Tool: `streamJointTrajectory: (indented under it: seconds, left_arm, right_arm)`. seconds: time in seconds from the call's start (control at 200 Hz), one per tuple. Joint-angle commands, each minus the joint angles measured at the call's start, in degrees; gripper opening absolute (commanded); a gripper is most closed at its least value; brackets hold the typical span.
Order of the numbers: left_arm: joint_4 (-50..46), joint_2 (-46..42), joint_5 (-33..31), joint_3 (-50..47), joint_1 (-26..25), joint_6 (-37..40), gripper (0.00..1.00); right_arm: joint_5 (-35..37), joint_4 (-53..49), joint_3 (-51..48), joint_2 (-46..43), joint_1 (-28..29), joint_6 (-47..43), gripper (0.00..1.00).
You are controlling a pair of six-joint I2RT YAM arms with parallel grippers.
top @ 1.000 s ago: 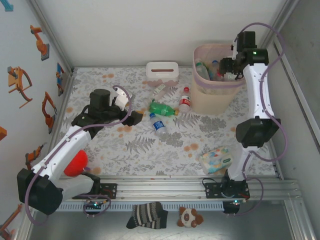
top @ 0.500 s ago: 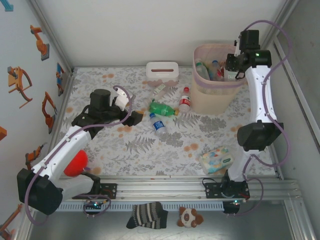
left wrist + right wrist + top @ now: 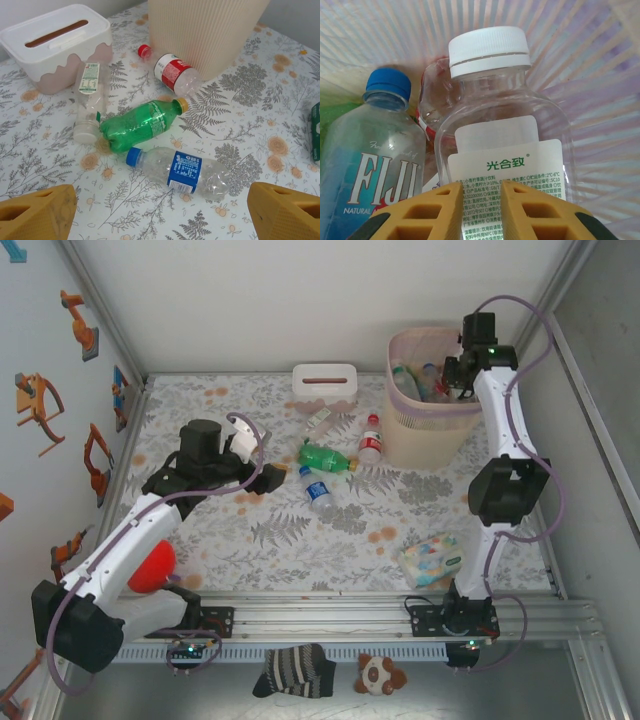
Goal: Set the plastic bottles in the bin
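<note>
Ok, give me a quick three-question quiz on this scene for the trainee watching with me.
1. True or false: the left pincer stands open.
2. The green bottle has a cap of which colour? A blue, B orange-yellow, C white.
3. Fill in: ___ bottles lie on the table outside the bin.
Key: 1 true. 2 B. 3 four: the green bottle, the red-capped bottle, the blue-capped bottle, the white-capped bottle.
</note>
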Motion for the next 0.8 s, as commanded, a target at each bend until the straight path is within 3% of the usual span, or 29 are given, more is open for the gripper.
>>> streamJointTrajectory:
  seconds: [0.0,0.295,0.556,0.796]
  left_arm:
    - [-0.7,-1.4,-0.4,1.8,-0.2,1.8,0.88]
    - [-1.2,-1.1,-1.5,1.9,-0.3,2.1,0.88]
    - [-1.3,-0.3,-2.9,2.0,-0.3,2.2,0.88]
    - [-0.4,-0.1,-5.1,1.9,-0.3,1.5,0.88]
  right_arm:
    - [-0.2,-2.3,-3.7,2.1,-0.8,1.1,0.25]
    - [-1.9,-4.8,0.4,-6.2,-0.6,2.4,0.28]
    - [-5.3,-5.9,-2.4,-16.1,0.6,4.7,0.31]
    - [-7.0,-4.9,-8.0,-24.2,7.5,7.9,0.32]
